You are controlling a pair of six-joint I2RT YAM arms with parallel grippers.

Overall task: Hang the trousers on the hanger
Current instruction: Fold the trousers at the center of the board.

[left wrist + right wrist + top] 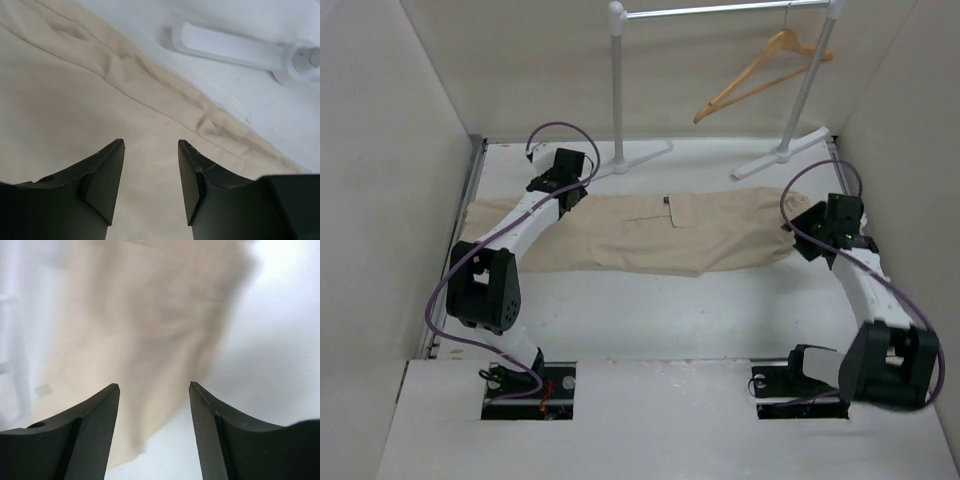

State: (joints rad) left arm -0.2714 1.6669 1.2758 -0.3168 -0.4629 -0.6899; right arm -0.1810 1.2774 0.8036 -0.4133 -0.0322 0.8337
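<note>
Trousers (650, 232) lie flat across mid-frame. Hanger (760, 75) hangs upper right on the rack (720, 10). Left gripper (151, 180) and right gripper (154, 425) are both partly open, holding nothing, above the cloth. I'd pinch near the edge seams and lift both ends evenly.

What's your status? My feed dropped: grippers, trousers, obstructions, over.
Left gripper open, above trousers, left part. Right gripper open, at their right end. Trousers flat on table, ungrasped; hanger hangs on rack. Rack feet close behind trousers.

Bright, even light (soft shadows); right wrist pic blurred, overexposed w/ glare
</note>
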